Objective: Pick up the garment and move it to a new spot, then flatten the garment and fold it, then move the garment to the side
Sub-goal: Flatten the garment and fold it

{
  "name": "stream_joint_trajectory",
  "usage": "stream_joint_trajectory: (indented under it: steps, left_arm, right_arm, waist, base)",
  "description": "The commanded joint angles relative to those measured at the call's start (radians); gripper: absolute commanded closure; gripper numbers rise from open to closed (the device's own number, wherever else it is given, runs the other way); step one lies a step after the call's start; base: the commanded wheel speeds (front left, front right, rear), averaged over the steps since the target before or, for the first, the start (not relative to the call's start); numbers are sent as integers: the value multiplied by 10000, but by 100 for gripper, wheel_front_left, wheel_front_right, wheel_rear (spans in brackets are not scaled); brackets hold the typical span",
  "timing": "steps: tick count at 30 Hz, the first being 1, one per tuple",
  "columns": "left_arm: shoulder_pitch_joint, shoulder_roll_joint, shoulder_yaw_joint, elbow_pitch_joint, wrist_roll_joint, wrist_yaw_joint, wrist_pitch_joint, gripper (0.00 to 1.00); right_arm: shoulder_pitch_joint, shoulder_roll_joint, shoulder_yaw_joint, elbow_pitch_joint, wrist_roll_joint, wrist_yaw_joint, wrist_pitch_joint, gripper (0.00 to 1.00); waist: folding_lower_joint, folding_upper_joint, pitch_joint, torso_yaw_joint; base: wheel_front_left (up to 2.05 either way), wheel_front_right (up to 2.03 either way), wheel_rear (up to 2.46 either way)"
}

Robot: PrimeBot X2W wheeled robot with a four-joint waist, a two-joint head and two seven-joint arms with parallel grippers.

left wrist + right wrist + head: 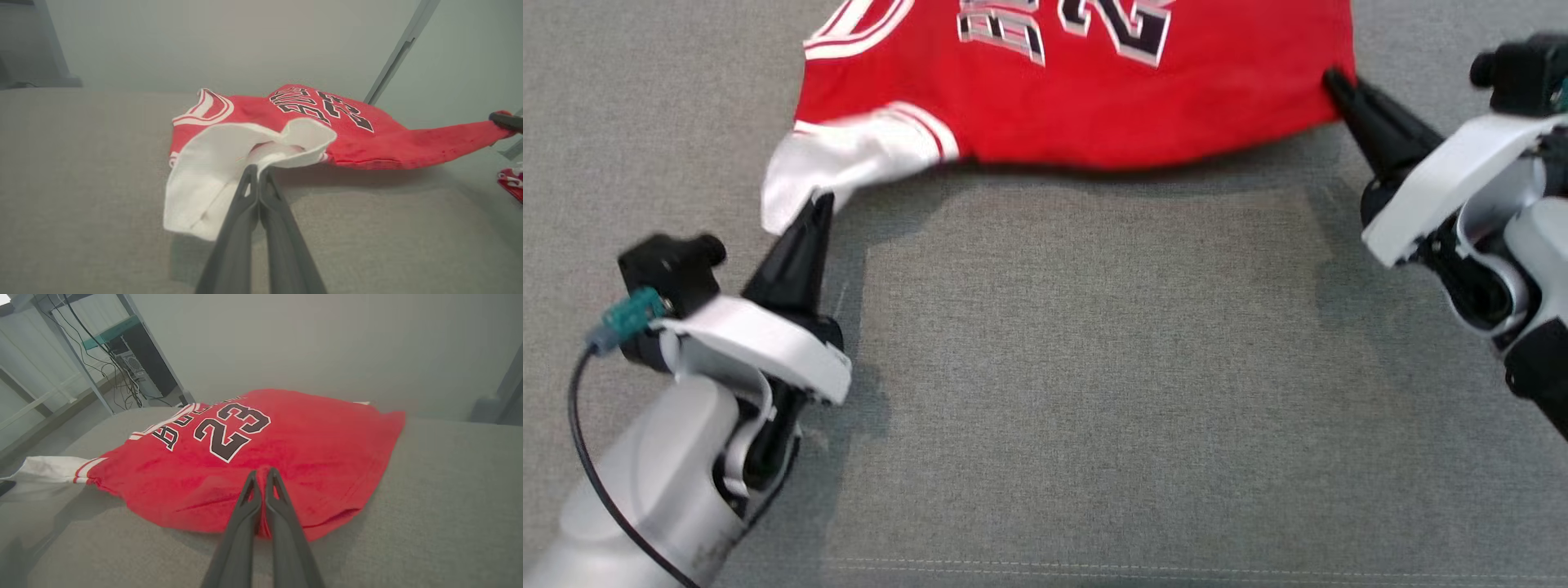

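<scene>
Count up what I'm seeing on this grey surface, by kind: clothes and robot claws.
Jerseys: 1, the red jersey
Grippers: 2, the left gripper and the right gripper, each shut on the jersey
Unclear red-and-white scrap at the left wrist view's edge: 1
Total: 4

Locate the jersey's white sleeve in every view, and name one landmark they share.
Head view: white sleeve at upper left, pinched by the left gripper.
Left wrist view: sleeve at centre, just above the closed gripper's tips.
Right wrist view: sleeve at the far left edge.
Shared landmark: the black number 23 on the red jersey.
</scene>
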Motion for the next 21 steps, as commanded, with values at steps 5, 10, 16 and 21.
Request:
stream_joint_trajectory:
  steps: [5,10,16,21]
  left_arm:
    - [1863,241,890,-1615,747,915,-204,100]
    - [3544,522,735,-3254,1375,2048,-179,100]
    - [5148,606,395,-4854,1343,3177,153,100]
    - [6022,518,126,-5327,982,3346,340,100]
  right_arm:
    - [1416,-706,357,-571,756,42,-557,100]
    - [2266,-1252,405,-1077,1044,42,-912,100]
    - [3654,-1673,291,-1389,599,42,-1244,100]
    - [5360,-1615,-590,-1541,326,42,-1436,100]
  waist:
    - [0,0,73,49]
    - [0,0,-227,133]
    - [0,0,-714,351]
    - [0,0,-1114,647]
  base:
    - [0,0,0]
    - [0,0,0]
    - [0,0,0]
    - [0,0,0]
